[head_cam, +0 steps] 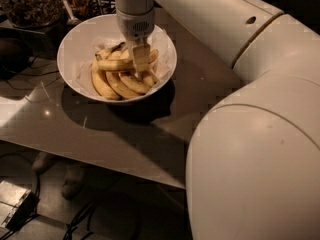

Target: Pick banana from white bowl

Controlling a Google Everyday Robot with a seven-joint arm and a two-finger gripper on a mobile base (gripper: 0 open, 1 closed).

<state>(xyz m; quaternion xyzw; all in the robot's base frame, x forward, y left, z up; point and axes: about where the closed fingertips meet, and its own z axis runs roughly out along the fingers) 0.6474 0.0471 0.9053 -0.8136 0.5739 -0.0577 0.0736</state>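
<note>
The white bowl [75,39] stands on the table at the upper left of the camera view. In it, a long, nearly straight yellow banana [114,64] lies crosswise on top of a bunch of curved bananas [117,84]. My gripper [141,63] reaches straight down into the bowl and sits at the right part of the straight banana, covering it there. The banana's right end shows just past the gripper.
A dark container of brown nuts [27,4] stands behind the bowl at the far left, with a spoon [67,9] beside it. My large white arm [250,134] fills the right side. The table's front edge [100,159] runs diagonally; cables and a box [15,204] lie on the floor below.
</note>
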